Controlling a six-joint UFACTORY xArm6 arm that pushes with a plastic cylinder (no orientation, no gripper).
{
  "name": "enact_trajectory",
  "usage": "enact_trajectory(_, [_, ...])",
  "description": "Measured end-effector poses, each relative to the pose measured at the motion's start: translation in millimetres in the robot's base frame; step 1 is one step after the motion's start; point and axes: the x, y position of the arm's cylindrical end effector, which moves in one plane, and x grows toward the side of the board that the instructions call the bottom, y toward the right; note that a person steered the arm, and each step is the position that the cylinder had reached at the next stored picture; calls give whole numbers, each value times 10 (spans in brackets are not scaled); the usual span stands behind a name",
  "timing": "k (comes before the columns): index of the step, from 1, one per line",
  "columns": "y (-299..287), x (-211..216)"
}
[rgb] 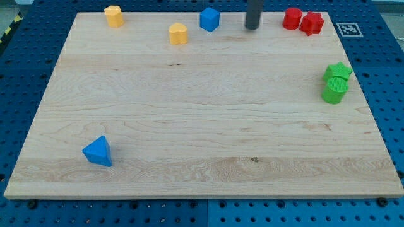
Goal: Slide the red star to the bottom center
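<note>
The red star (312,23) lies at the view's top right of the wooden board (202,126), touching a red round block (291,18) on its left. My tip (252,28) stands on the board at the top, left of the red round block and right of a blue block (209,19). The tip is apart from all blocks.
A yellow block (113,15) sits at the top left and another yellow block (178,33) right of it. A green star (338,70) and a green round block (334,91) touch at the right edge. A blue triangular block (98,151) lies at the bottom left.
</note>
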Motion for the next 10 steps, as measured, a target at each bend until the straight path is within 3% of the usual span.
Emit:
enact_trajectory(2, [434,-423])
enact_trajectory(3, [1020,-435])
enact_trajectory(5, [1273,-397])
enact_trajectory(8, [1217,-93])
enact_trajectory(10, [1165,460])
